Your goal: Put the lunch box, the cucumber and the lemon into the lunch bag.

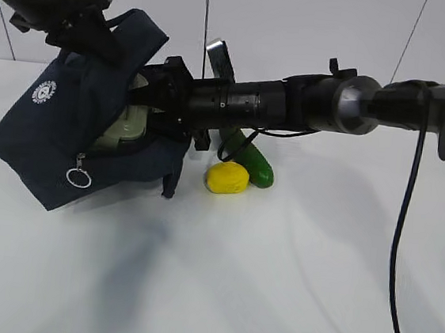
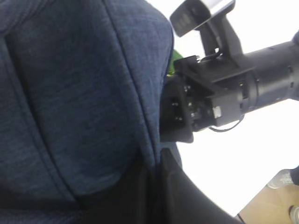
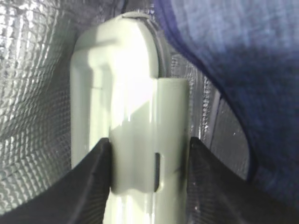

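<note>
Handling assessment: the bright yellow oval lemon point(image 1: 227, 178) and the smooth dark green cucumber point(image 1: 256, 167) lie touching on the white table point(image 1: 274, 283), outside the bag; both look firm, light and prone to roll, best pinched across the middle. Behind them, the right gripper point(image 3: 149, 161) stands half open, clamped on the pale sage-green lidded lunch box point(image 3: 119, 93), rigid, slippery and likely heavy, inside the tilted navy fabric lunch bag point(image 1: 58, 137). The left gripper point(image 1: 82, 28), closed, holds the bag's top fabric. A round white emblem point(image 1: 44, 92) is unreadable.
</note>
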